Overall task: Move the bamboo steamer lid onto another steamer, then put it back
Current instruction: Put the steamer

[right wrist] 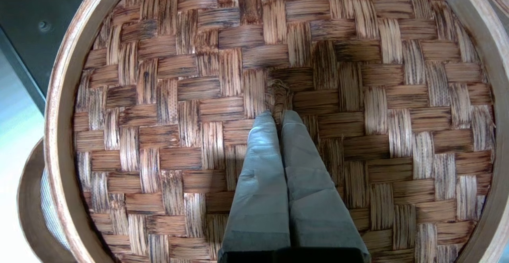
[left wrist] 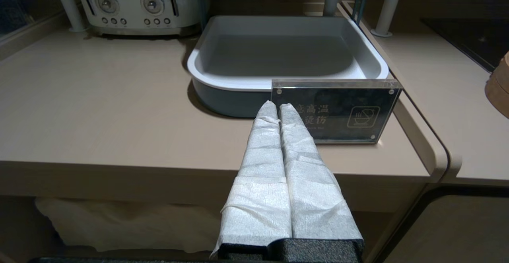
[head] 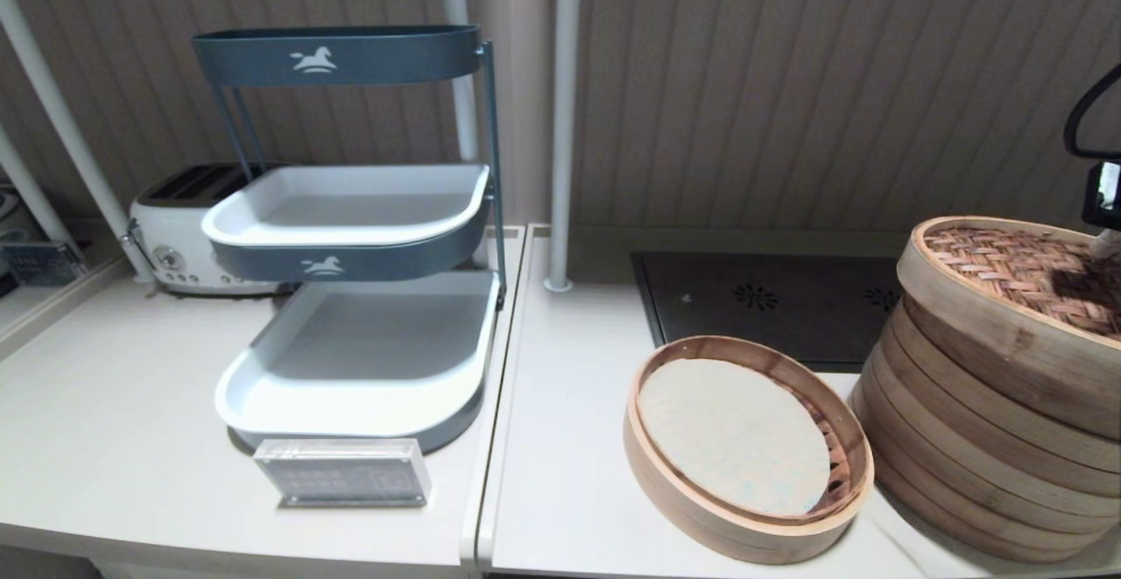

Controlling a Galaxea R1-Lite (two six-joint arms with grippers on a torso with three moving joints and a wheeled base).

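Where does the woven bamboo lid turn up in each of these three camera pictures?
Head view: the bamboo steamer lid sits tilted atop the tall steamer stack, far right.
Left wrist view: not in it.
Right wrist view: it fills the picture, the right gripper shut on its centre loop.
Shared landmark: the low steamer, also at the right wrist view's edge.

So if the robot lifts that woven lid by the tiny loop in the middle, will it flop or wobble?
The bamboo steamer lid probably stays stiff: tight woven strips inside a solid bamboo rim. It looks light for its width, being shallow. It may well tilt, since the right gripper pinches only the small centre loop, and in the head view the lid already sits slanted on the tall steamer stack.
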